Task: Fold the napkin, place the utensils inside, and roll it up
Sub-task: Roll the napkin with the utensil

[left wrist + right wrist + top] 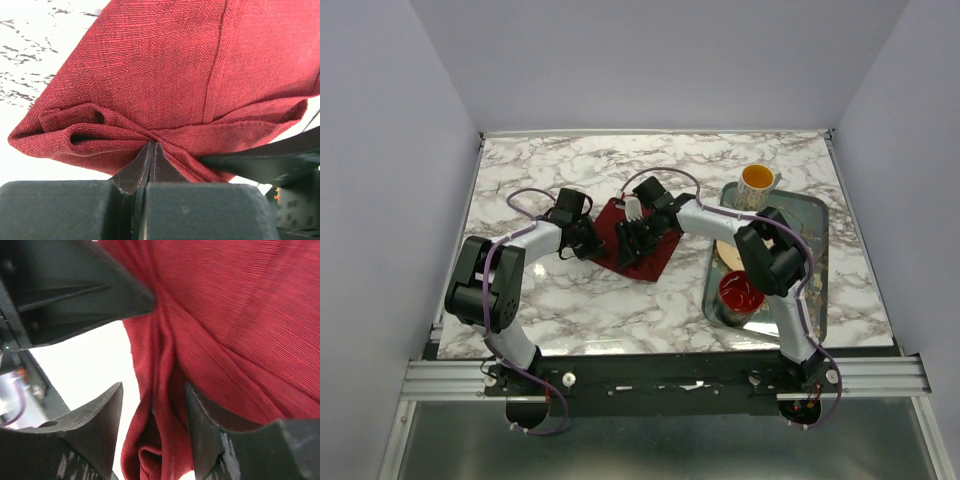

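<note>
The maroon napkin [658, 258] lies partly rolled on the marble table, left of the tray. In the left wrist view its near edge [165, 75] is bunched into a loose roll. My left gripper [151, 146] is shut, its tips pinching that rolled edge; in the top view it sits at the napkin's left side [597, 243]. My right gripper [152, 400] is open, with its fingers [100, 415] standing either side of the rolled fold; in the top view it is over the napkin's middle [633, 238]. The blue utensil is hidden.
A metal tray [820, 215] at the right holds a mug [758, 185], another mug that is red inside [741, 292] and a pale plate [726, 252]. The right arm's elbow hangs over the tray. The two grippers are very close together over the napkin.
</note>
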Motion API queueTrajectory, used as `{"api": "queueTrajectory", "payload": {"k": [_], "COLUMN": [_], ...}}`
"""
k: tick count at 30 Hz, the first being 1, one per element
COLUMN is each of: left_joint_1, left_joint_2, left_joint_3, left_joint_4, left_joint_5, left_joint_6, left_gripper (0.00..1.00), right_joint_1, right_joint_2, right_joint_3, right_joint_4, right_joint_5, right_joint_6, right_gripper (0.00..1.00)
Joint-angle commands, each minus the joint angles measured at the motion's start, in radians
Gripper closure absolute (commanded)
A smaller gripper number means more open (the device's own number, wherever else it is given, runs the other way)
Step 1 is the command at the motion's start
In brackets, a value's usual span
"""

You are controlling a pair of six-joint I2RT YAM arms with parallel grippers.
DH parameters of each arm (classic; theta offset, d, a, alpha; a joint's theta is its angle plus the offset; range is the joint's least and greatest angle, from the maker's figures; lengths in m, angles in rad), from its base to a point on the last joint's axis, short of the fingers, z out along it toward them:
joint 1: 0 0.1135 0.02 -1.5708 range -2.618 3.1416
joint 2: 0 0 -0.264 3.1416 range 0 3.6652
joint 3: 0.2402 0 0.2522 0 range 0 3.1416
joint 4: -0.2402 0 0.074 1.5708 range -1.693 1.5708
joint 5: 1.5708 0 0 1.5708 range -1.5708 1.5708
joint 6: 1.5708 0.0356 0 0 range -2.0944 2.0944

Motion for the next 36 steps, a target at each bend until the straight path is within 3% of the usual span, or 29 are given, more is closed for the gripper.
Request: {"api": "queueTrajectory", "payload": {"k": [1,8,12,13,15,18,24,36], "left_joint_1": [0.0,0.0,0.0,-0.002,0.0,0.0,0.001,0.001], "left_joint_2": [0.073,0.081,0.084,0.085,0.082,0.082,0.079,0.081], "left_joint_3": [-0.067,-0.069,-0.064,-0.064,-0.063,-0.064,-0.067,-0.067], "left_joint_4": [-0.047,-0.042,-0.042,-0.042,-0.044,-0.044,-0.048,-0.047], "left_joint_5": [-0.089,-0.085,-0.083,-0.083,-0.086,-0.088,-0.089,-0.086], "left_joint_6": [0.037,0.039,0.042,0.04,0.042,0.043,0.045,0.048], "left_gripper": [1.0,1.0,1.0,1.0,1.0,1.0,1.0,1.0], "right_joint_1": [-0.006,0.023,0.092,0.122,0.142,0.152,0.15,0.127], "right_joint_2": [-0.076,-0.235,-0.317,-0.322,-0.328,-0.291,-0.21,-0.19], "right_joint_3": [0.056,0.001,-0.078,-0.09,-0.133,-0.156,-0.136,-0.127], "right_joint_4": [-0.17,-0.23,-0.181,-0.166,-0.116,-0.054,-0.029,-0.014], "right_joint_5": [0.254,0.403,0.379,0.339,0.308,0.233,0.299,0.409], "right_joint_6": [-0.099,-0.134,-0.122,-0.117,-0.096,-0.066,-0.082,-0.08], "right_gripper": [0.39,0.33,0.4,0.44,0.72,0.9,0.99,0.99]}}
